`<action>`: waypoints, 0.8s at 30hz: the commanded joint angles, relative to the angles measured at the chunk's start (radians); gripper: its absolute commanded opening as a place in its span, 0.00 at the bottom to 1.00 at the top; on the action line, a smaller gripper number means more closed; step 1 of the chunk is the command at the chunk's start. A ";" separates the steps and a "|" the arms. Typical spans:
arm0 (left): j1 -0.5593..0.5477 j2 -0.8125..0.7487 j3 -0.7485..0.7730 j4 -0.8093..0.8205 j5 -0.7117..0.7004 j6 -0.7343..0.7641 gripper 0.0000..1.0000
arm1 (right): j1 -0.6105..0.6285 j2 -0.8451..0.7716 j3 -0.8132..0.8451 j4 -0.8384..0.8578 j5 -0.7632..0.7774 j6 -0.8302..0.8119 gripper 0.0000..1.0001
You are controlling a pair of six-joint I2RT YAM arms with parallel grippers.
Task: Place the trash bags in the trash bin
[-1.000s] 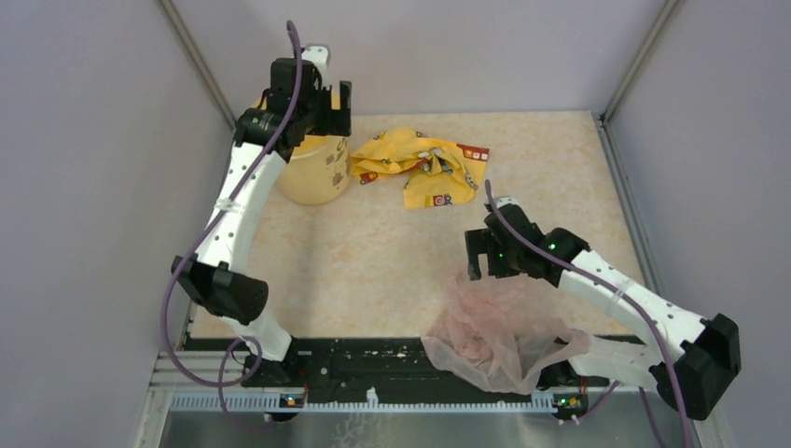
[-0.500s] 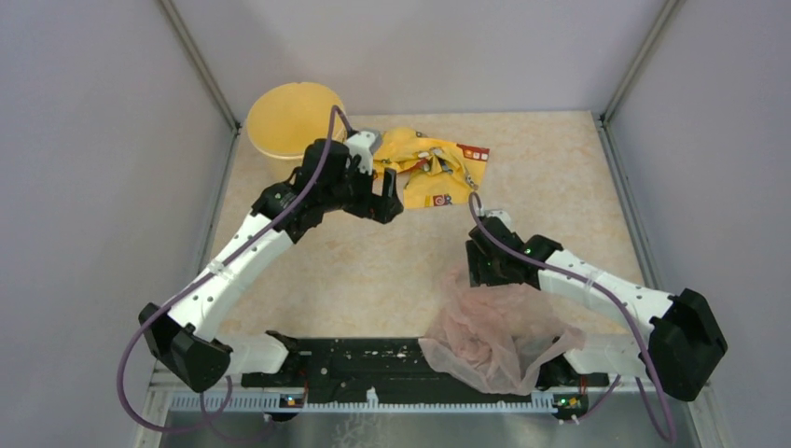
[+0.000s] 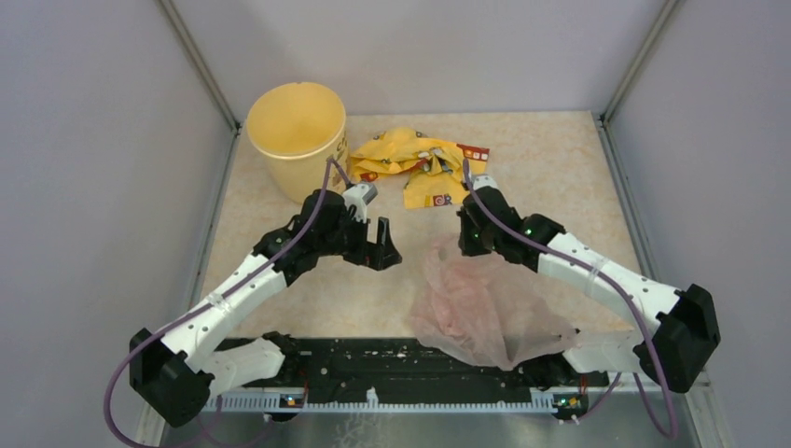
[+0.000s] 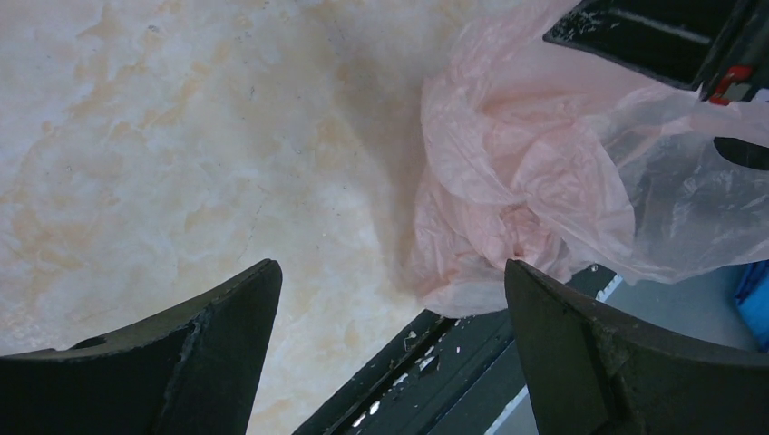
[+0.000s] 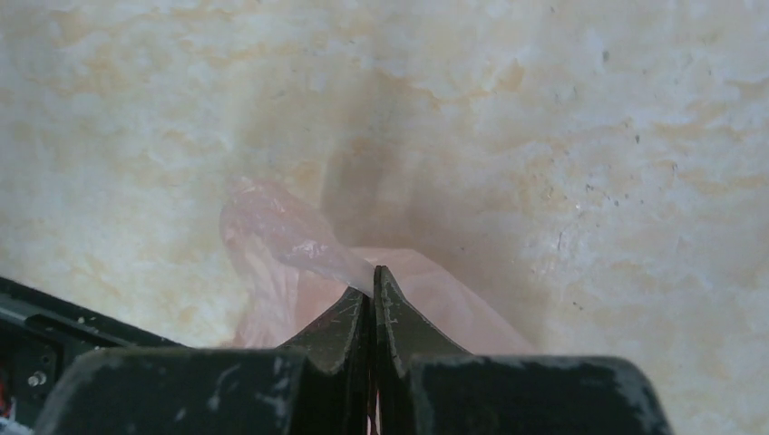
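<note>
The trash bag (image 3: 476, 308) is a crinkly pale pink sheet lying at the near right of the table and over the black rail. My right gripper (image 3: 464, 241) is shut on the bag's far top edge. In the right wrist view the film (image 5: 290, 245) is pinched between the closed tips of that gripper (image 5: 374, 276). My left gripper (image 3: 384, 245) stands open over bare table just left of the bag. Its wrist view shows the bag (image 4: 544, 163) ahead of the gripper (image 4: 392, 267) and nothing between its fingers. The trash bin (image 3: 297, 140), pale yellow, stands upright at the far left.
A crumpled yellow printed wrapper (image 3: 420, 166) lies at the back, right of the bin. The black base rail (image 3: 373, 359) runs along the near edge under the bag. Grey walls enclose the table on the left, back and right.
My right gripper has shut on the bag and drawn its top edge farther back and left. My left arm has swung from the bin to the middle of the table, still open.
</note>
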 commanded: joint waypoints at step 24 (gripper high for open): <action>0.000 -0.045 -0.053 0.198 -0.029 0.154 0.85 | 0.089 0.190 0.329 0.095 -0.200 -0.258 0.00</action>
